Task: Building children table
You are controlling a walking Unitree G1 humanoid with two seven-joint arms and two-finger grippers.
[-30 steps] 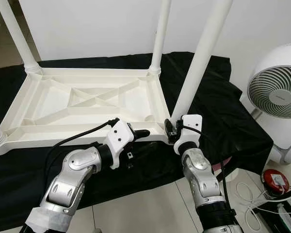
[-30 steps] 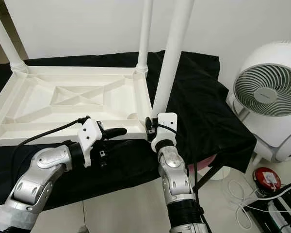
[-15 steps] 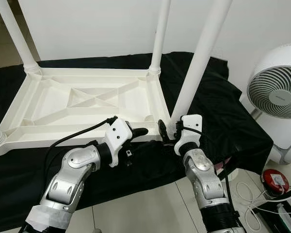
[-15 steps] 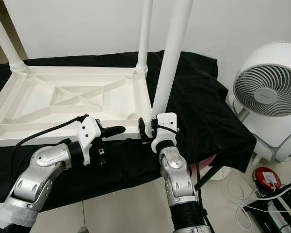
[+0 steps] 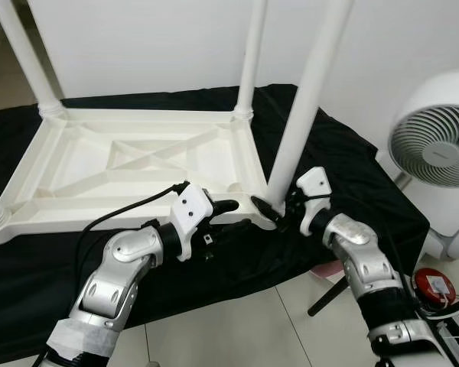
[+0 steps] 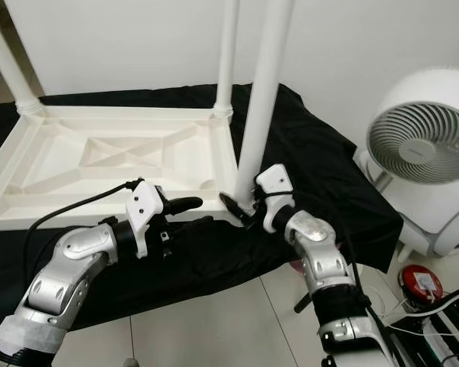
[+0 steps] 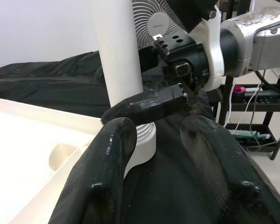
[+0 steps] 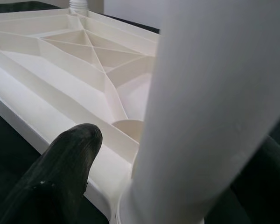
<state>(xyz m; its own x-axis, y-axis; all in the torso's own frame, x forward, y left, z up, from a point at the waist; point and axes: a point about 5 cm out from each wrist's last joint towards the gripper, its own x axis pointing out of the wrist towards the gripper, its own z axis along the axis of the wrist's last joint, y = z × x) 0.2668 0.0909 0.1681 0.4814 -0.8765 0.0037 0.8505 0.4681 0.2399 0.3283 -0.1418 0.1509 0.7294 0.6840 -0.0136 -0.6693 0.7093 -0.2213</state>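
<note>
On the black-draped bench, the upturned white plastic tabletop lies light and stiff. Its near-right leg stands socketed, smooth, best grasped low; the right gripper straddles its base, fingers spread. The left gripper hovers parted, empty.

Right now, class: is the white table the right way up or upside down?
Upside down: the table lies top-down on black cloth, legs pointing up.
</note>
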